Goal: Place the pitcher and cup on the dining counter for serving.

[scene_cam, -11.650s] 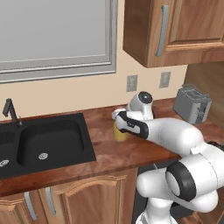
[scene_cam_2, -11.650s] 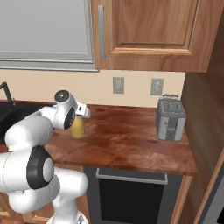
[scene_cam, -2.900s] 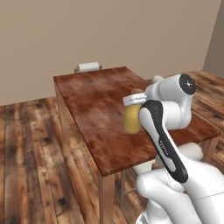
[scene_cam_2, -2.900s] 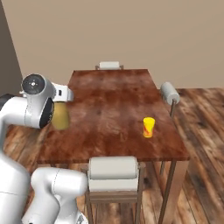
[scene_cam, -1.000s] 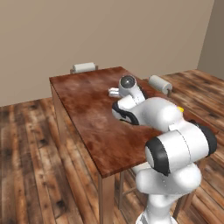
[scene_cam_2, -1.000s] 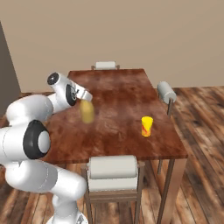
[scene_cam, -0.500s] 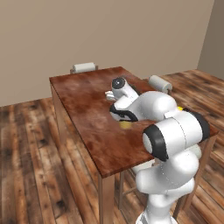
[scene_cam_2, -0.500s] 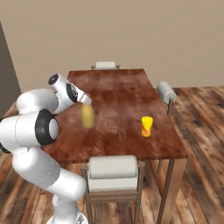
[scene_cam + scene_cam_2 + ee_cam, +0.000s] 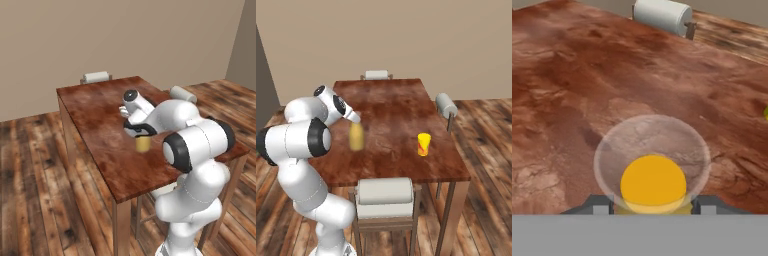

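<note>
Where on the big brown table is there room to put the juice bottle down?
The dining counter is mostly bare. The far end toward the stool is free, and so is the wide patch between the pitcher and the cup. It is crowded only around the end effector holding the pitcher, and right at the cup.

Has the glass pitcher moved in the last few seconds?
Yes. Held in the end effector, the pitcher has come in from the dining counter's left edge toward the yellow cup, which stayed put.

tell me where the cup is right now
The cup stands upright on the dining counter, toward its right edge in the right base view, well apart from the pitcher at the gripper.
</note>
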### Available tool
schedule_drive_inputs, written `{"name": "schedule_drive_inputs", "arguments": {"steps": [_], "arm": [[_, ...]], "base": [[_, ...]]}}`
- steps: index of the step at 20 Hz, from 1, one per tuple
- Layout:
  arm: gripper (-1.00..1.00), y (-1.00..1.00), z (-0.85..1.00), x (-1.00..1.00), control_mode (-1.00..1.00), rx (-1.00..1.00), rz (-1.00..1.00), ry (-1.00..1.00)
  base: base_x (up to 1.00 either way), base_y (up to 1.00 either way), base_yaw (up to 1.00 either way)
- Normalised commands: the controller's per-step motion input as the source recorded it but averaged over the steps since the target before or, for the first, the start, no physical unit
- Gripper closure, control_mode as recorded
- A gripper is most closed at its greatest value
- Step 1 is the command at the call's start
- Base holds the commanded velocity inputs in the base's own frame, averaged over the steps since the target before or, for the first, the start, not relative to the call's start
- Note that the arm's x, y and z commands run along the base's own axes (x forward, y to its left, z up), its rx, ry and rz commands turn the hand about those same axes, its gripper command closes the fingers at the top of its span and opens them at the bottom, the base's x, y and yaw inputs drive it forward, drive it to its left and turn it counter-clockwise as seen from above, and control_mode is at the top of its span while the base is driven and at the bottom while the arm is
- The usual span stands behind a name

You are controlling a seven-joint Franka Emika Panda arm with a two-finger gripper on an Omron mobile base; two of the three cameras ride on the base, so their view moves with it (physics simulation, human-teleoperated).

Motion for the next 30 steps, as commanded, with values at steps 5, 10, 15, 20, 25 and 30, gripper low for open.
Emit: {"name": "schedule_drive_inputs", "arguments": {"steps": [5,10,15,20,25,30], "arm": [[1.00,0.00,-0.34,0.00,-1.00,0.04,-0.08,0.05],[1.00,0.00,-0.26,-0.02,-1.00,0.02,-0.05,0.05],[-1.00,0.00,-0.06,-0.07,-1.00,0.00,-0.03,0.02],[-1.00,0.00,0.03,-0.23,-1.00,0.00,0.00,0.00],[-1.00,0.00,0.12,-0.38,-1.00,0.00,0.00,0.00],[-1.00,0.00,0.11,-0.47,-1.00,0.00,0.00,0.00]], "base": [[0.00,0.00,0.00],[0.00,0.00,0.00],[0.00,0.00,0.00],[0.00,0.00,0.00],[0.00,0.00,0.00],[0.00,0.00,0.00]]}}
